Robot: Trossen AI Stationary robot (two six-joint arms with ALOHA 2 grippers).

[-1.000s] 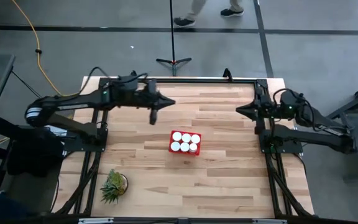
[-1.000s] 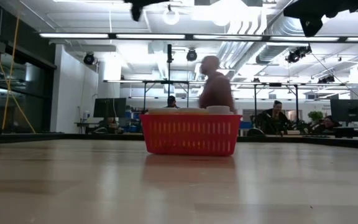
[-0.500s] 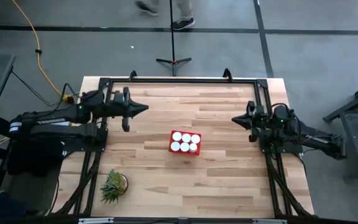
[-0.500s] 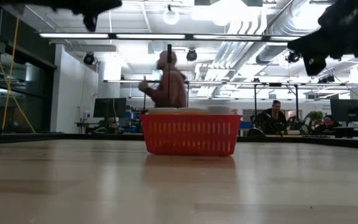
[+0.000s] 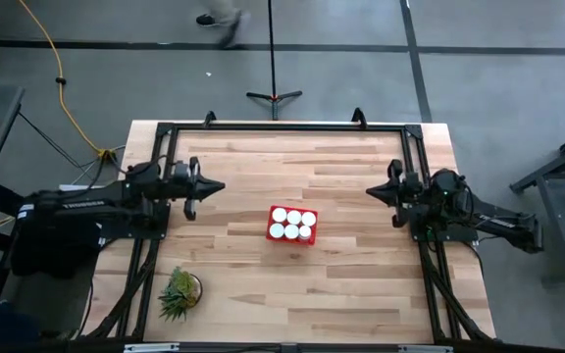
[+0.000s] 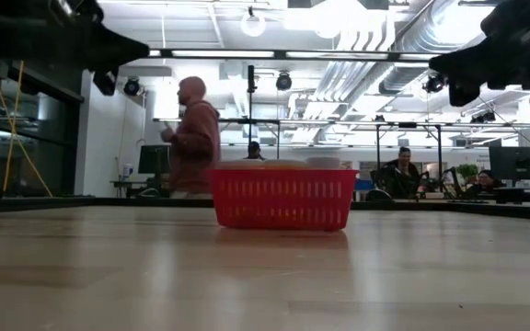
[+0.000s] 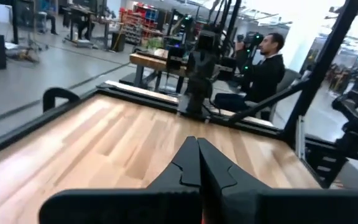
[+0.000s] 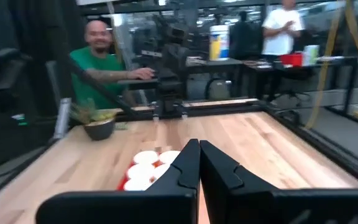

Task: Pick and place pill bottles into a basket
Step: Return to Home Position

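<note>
1. I see the red slotted basket (image 6: pixel 282 198) sitting upright, well apart from the plant (image 5: pixel 179 292), to its upper right in the high view.
2. Six pill bottles (image 5: pixel 290 231) stand inside the basket, white caps up, in two rows of three.

No text legible anywhere; only a strip of white lettering on the left arm (image 5: pixel 79 203), well left of the basket (image 5: pixel 290 241), too small to read.

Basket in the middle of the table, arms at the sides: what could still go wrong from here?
1. The pill bottles fill the basket, caps at its rim, so a low sweep by the left gripper or right gripper might catch them.
2. A person walks beyond the table's far edge, close to the workspace.
</note>
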